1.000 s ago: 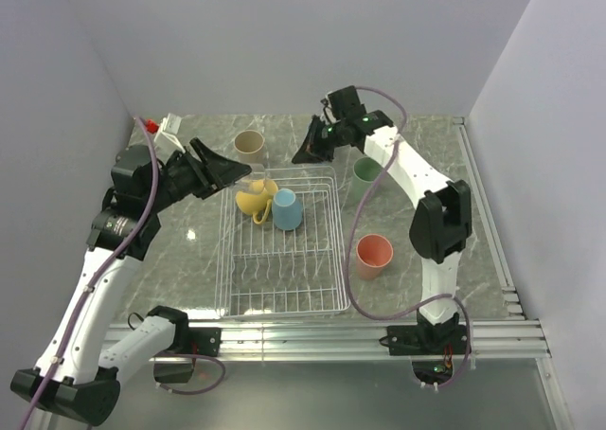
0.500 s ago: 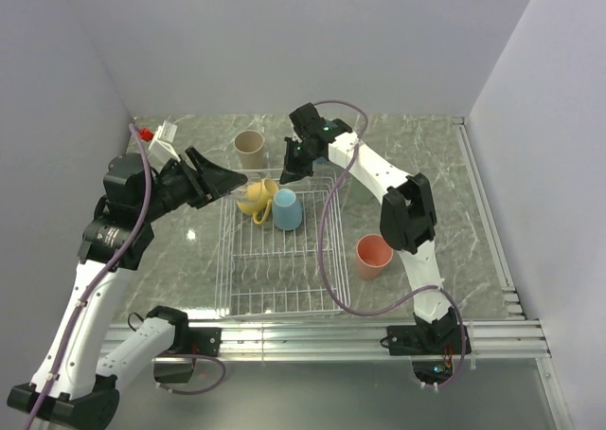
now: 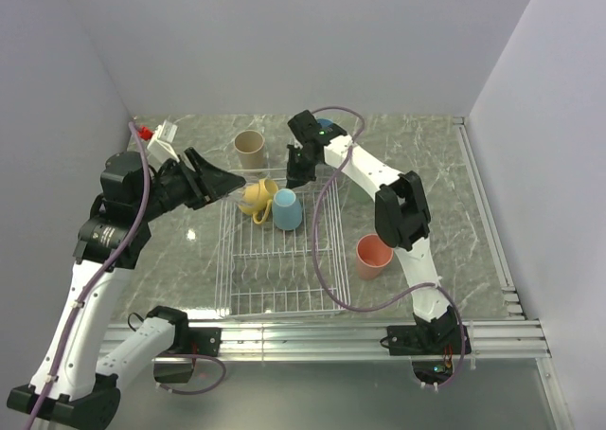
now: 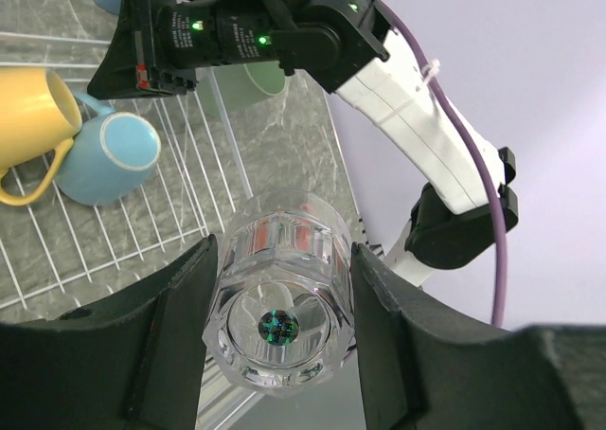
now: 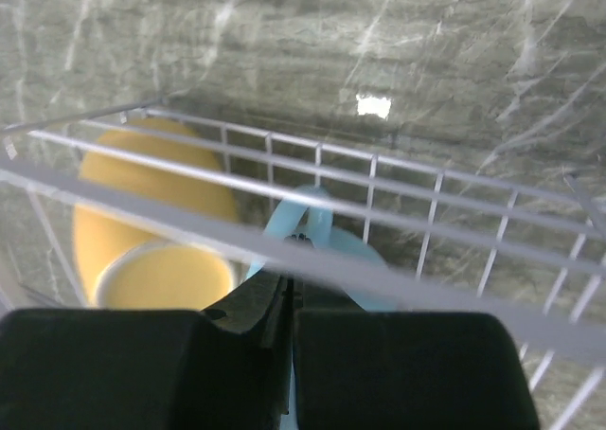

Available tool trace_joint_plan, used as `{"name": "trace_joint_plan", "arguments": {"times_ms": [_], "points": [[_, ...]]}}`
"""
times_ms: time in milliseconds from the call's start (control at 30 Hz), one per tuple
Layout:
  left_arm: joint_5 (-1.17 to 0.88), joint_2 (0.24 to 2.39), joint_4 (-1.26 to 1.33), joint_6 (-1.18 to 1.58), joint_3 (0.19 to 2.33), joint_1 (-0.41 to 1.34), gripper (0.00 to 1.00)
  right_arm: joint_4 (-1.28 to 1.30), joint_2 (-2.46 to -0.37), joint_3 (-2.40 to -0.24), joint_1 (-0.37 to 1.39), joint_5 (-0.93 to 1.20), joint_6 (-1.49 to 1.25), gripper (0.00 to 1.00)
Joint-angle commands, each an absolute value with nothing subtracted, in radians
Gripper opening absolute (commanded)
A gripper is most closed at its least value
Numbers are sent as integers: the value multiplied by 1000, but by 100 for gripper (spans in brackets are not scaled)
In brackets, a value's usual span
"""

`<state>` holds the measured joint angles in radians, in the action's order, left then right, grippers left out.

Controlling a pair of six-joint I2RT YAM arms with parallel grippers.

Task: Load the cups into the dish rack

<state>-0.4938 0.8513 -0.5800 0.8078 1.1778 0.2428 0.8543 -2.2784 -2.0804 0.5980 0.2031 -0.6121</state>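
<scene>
The right gripper, pinched shut, hangs at the rack's twelve o'clock edge, near the yellow mug and light-blue mug. The left gripper holds a clear cup at ten o'clock.

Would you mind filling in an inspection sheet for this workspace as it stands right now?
Surface: grey marbled table; no spills seen.
Job's things: dish rack holds the yellow mug, lying on its side, and the light-blue mug beside it. The beige cup, blue cup, green cup and salmon cup are outside it.
Clutter: small white-and-red item in the far left corner.
Grippers: left gripper holding a clear cup, by the rack's far left corner. Right gripper shut, empty, over the rack's far rim.
Cables: purple cable from the right arm hangs across the rack's right side.
Surroundings: plain walls; metal rail along the near edge.
</scene>
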Motion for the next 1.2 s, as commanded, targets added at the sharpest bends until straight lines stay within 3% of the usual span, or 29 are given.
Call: {"name": "trace_joint_plan", "arguments": {"times_ms": [0, 433, 833, 1167], "points": [[-523, 861, -586, 767, 1236, 235, 0, 818, -2302, -2079, 606, 207, -626, 0], [-537, 861, -626, 741, 1246, 209, 0, 759, -2365, -2184, 634, 327, -670, 0], [-541, 830, -600, 768, 1209, 199, 0, 663, -2260, -2123, 652, 455, -649, 0], [-496, 827, -641, 755, 1195, 198, 0, 759, -2174, -2125, 647, 329, -568, 0]]}}
